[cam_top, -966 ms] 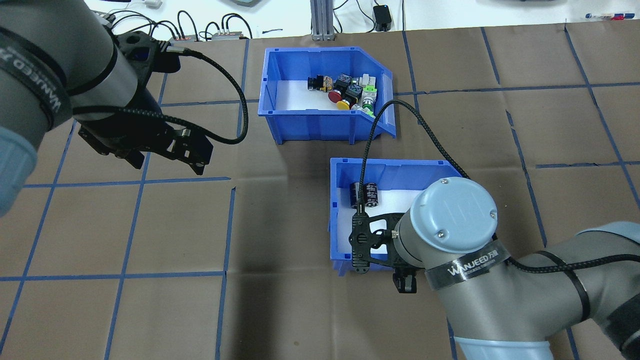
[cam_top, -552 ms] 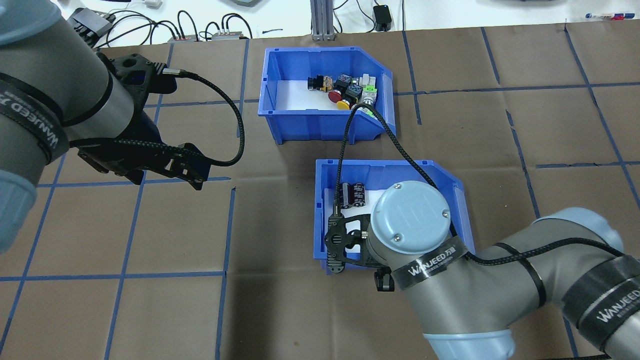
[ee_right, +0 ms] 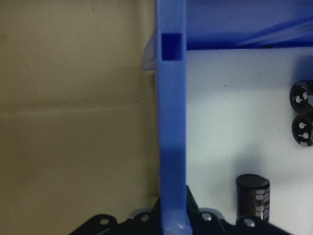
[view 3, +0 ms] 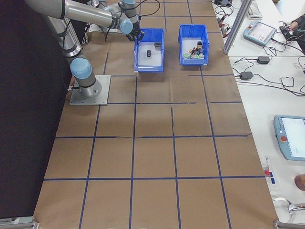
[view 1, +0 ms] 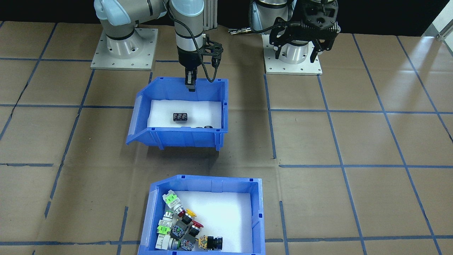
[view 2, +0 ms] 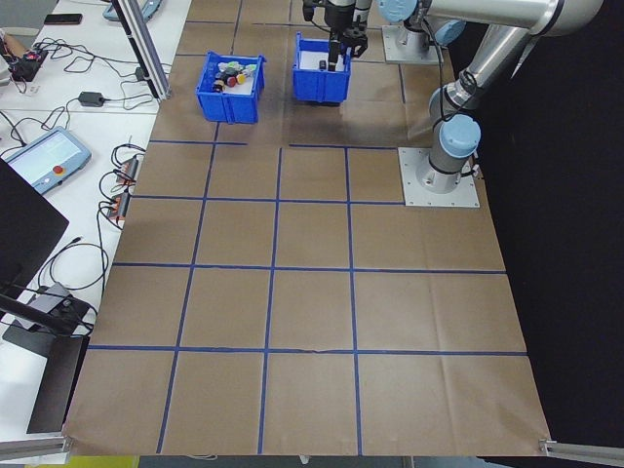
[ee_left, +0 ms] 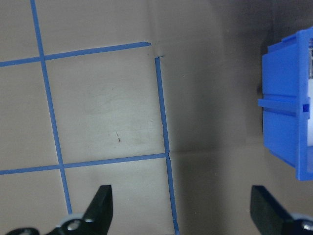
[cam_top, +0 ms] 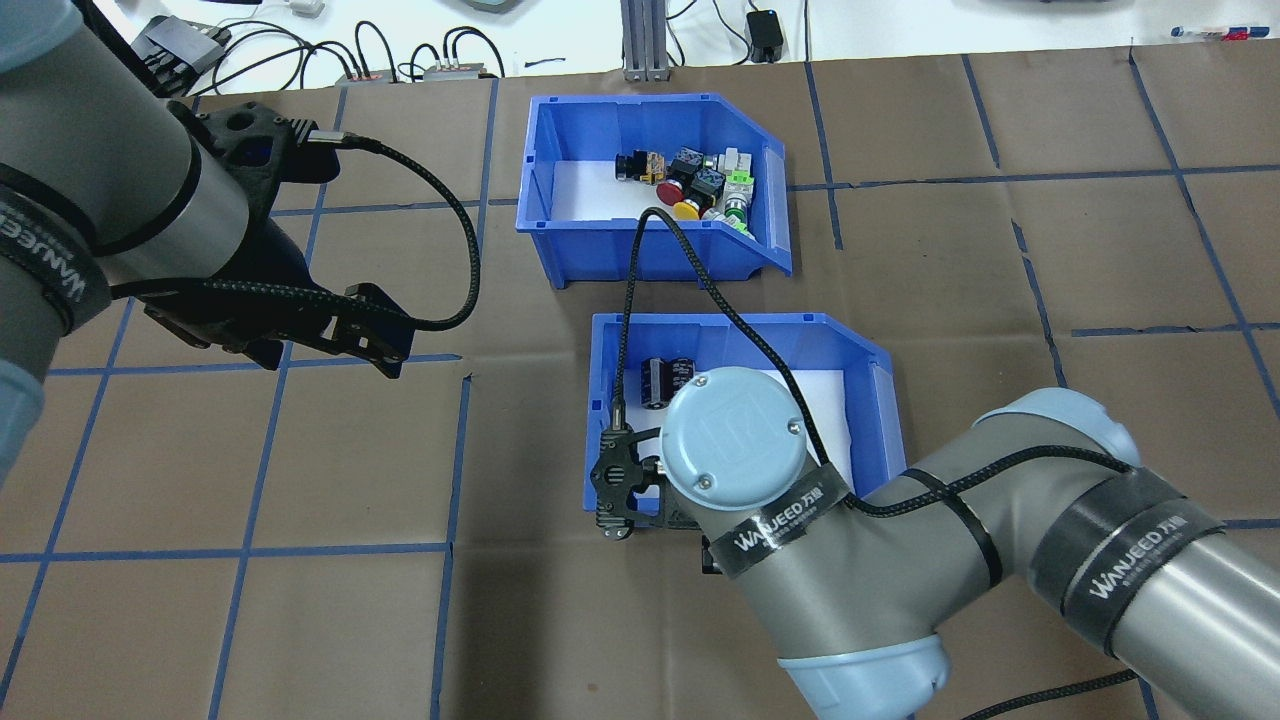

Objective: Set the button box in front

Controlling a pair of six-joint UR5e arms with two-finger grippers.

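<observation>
The button box (cam_top: pixel 620 250) is a blue bin with green, red, yellow and black push-buttons (cam_top: pixel 700 185), standing far from the robot; the front-facing view shows it at the bottom (view 1: pixel 212 180). Nearer the robot stands a second blue bin (cam_top: pixel 700 325) holding dark capacitors (cam_top: pixel 665 382). My right gripper (view 1: pixel 190 84) is shut on that bin's robot-side wall (ee_right: pixel 171 122); its wrist hides the fingers from overhead. My left gripper (cam_top: pixel 395 345) hangs open over bare table, left of both bins, holding nothing.
Brown paper with blue tape grid lines (cam_top: pixel 450 480) covers the table. Cables and small devices (cam_top: pixel 400 60) lie past the far edge. The arm bases (view 1: pixel 124 49) stand at the robot side. A screen and pendants (view 3: pixel 257 31) sit on side benches.
My right gripper has dragged the capacitor bin to the left in the overhead view. The left arm has drawn back slightly to the left. The button box has stayed put.
</observation>
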